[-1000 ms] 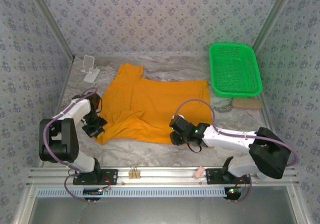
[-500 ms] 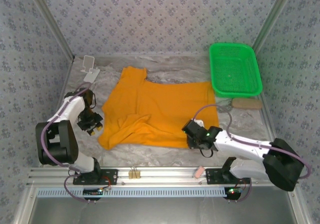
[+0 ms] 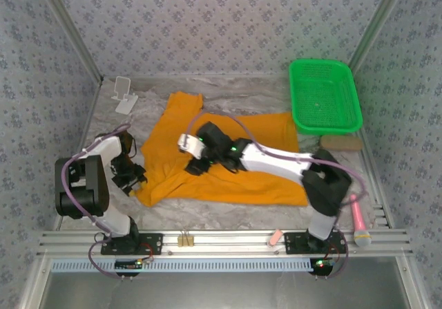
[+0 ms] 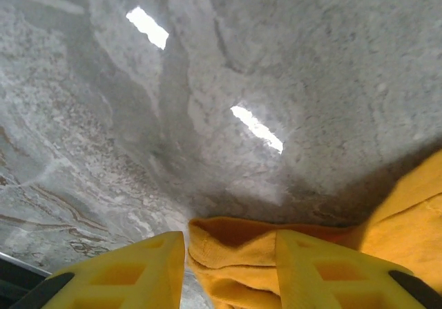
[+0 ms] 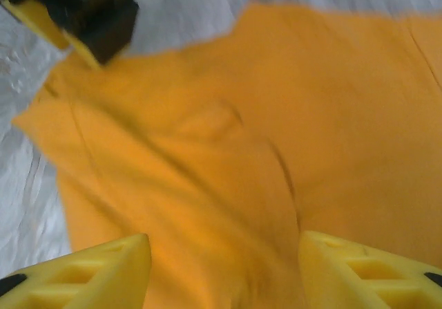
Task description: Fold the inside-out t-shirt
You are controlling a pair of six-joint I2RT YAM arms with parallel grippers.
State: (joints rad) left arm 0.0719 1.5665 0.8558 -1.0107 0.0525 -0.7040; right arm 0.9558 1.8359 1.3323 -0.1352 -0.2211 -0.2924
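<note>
Orange t-shirt point(image 3: 173, 126) lay spread on the worktop point(image 3: 228, 216). Left tool point(image 3: 133, 176) had just opened partway at its near-left corner. Right tool point(image 3: 195, 162), wide and empty, had swung over its middle, so a fresh grasp seemed likely.

T-shirt point(image 3: 228, 184) centre; basket point(image 3: 324, 96) behind-rt of it; stand point(image 3: 124, 95) behind-lt.
</note>
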